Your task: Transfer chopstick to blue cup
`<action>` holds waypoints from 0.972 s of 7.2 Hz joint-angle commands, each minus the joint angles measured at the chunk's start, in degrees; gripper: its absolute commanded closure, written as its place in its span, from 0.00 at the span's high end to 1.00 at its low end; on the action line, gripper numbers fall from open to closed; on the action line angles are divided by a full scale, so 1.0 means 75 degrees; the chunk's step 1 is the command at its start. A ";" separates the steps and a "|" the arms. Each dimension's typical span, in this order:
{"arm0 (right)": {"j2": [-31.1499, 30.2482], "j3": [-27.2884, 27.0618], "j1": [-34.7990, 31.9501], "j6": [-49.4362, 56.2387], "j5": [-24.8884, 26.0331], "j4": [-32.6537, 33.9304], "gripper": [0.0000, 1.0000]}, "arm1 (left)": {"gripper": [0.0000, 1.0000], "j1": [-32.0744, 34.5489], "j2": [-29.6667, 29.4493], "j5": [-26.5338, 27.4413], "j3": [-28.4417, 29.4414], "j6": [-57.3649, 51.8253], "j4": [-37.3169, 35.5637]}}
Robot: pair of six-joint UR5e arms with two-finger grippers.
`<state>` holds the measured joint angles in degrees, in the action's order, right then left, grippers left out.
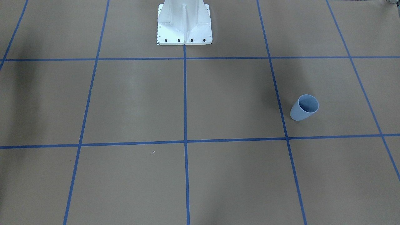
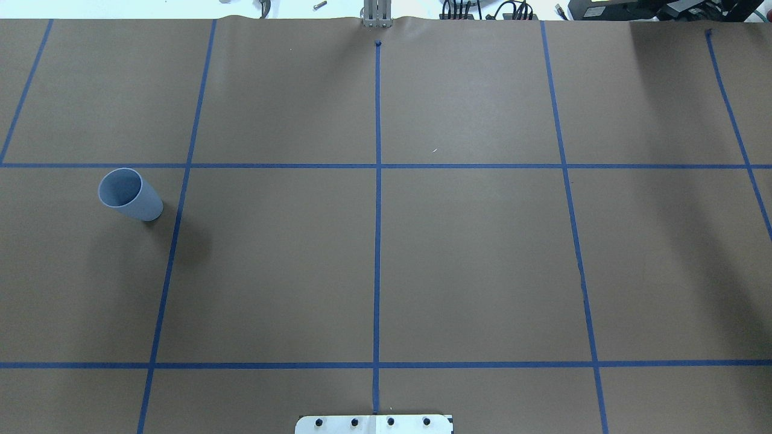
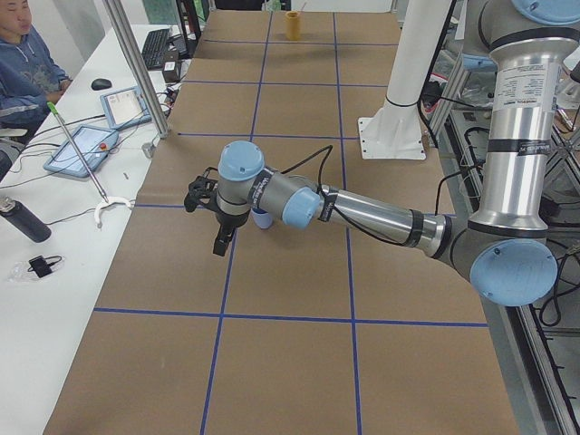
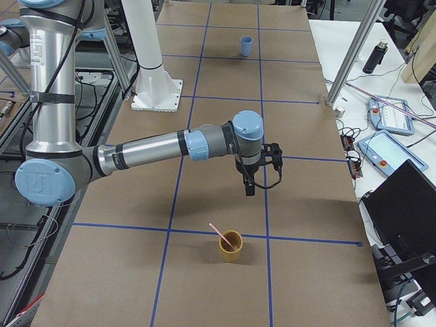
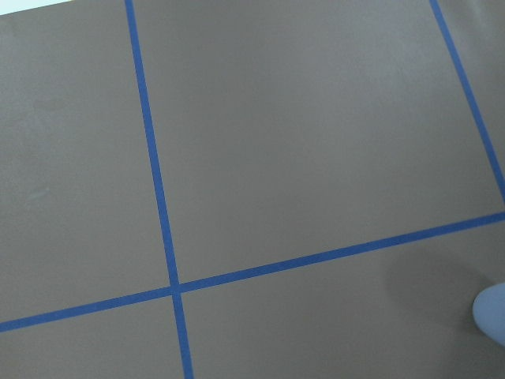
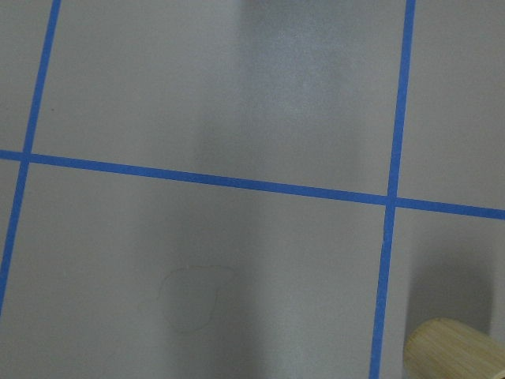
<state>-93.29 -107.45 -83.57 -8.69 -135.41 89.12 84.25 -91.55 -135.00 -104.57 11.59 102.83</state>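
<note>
The blue cup (image 1: 304, 107) stands upright on the brown paper on the robot's left side; it also shows in the overhead view (image 2: 129, 194) and far off in the exterior right view (image 4: 246, 45). One pale pink chopstick (image 4: 218, 231) leans in a wooden cup (image 4: 230, 246) on the robot's right side. My left gripper (image 3: 218, 237) hangs above the table just beside the blue cup (image 3: 261, 219). My right gripper (image 4: 249, 185) hangs above the table, a short way from the wooden cup. Both grippers are open.
The white robot pedestal (image 1: 184, 25) stands at the table's middle edge. Parts of the blue cup and the wooden cup show in the wrist views. A side bench with tablets (image 3: 82, 149) and a seated person (image 3: 23, 63) runs along the far edge.
</note>
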 commanded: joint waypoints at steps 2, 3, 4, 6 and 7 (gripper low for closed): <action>0.0039 0.0006 -0.0001 -0.0013 0.0089 0.0000 1.00 | 0.98 -0.0147 0.0592 0.0047 -0.0062 -0.0220 0.0938; 0.0063 0.0030 -0.0001 -0.0013 0.0183 0.0000 1.00 | 0.98 -0.0136 0.0686 0.0046 -0.0027 -0.0221 0.0938; 0.0075 0.0134 -0.0001 -0.0001 0.0184 0.0000 1.00 | 0.98 -0.0136 0.0698 -0.0012 -0.0015 -0.0221 0.0927; -0.0018 0.0194 -0.0001 -0.0001 0.0184 -0.0535 1.00 | 0.98 -0.0136 0.0698 -0.0047 0.0020 -0.0221 0.0915; -0.0019 0.0380 -0.0001 -0.0013 0.0126 -0.0701 1.00 | 0.98 -0.0147 0.0687 -0.0047 0.0206 -0.0232 0.0950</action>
<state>-93.20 -105.83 -83.58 -8.68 -134.13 86.00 83.22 -86.35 -135.28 -104.13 9.91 109.75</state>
